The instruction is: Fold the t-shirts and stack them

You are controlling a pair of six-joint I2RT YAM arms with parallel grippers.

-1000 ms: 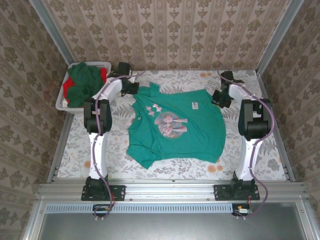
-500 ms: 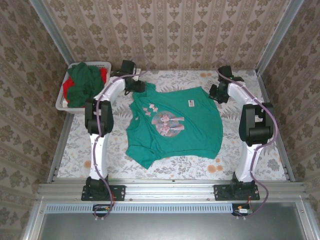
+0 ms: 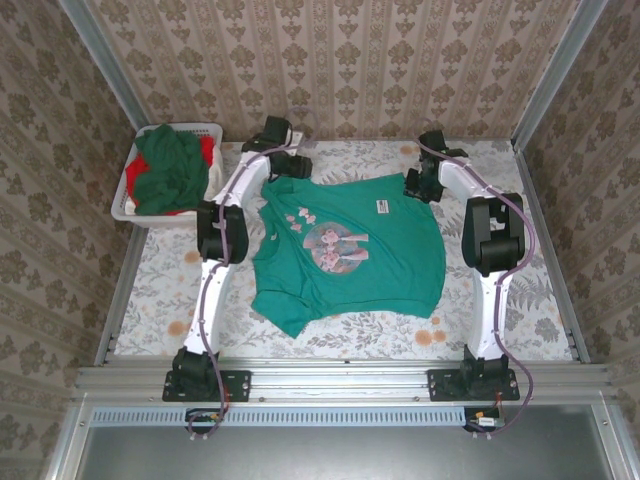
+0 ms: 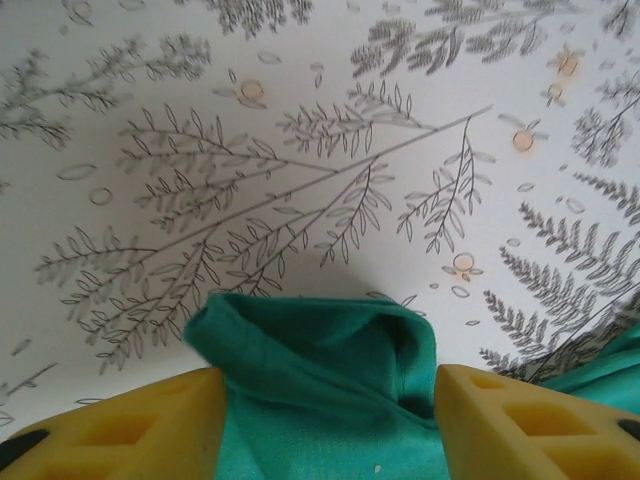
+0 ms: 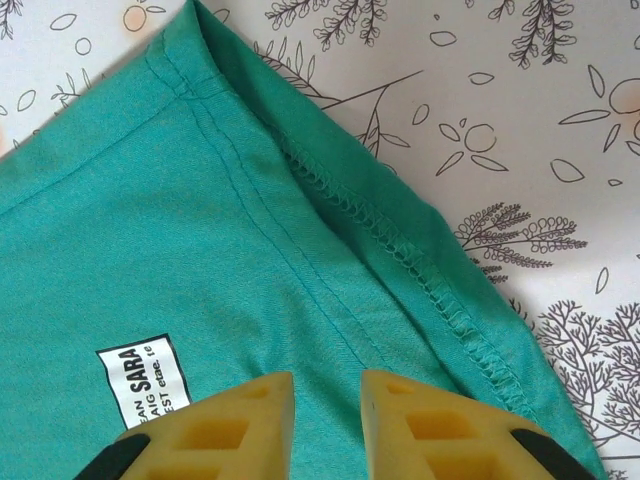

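Risk at teal t-shirt (image 3: pixel 345 250): left gripper (image 4: pixel 325 400), open astride its bunched far corner, may grab a wad; right gripper (image 5: pixel 325 400), narrowly parted above hem, may miss.

I work in a mocked-up home laundry corner built as a test booth. Damask wallpaper (image 3: pixel 330 60) covers the three walls around me, yet bare aluminium posts (image 3: pixel 100 55) frame the corners and a metal rail (image 3: pixel 340 380) carries my arm bases. The surface (image 3: pixel 500 330) wears a leaf-printed cloth, and a white slatted laundry basket (image 3: pixel 125 195) of t-shirts (image 3: pixel 170 165) sits at its far left.
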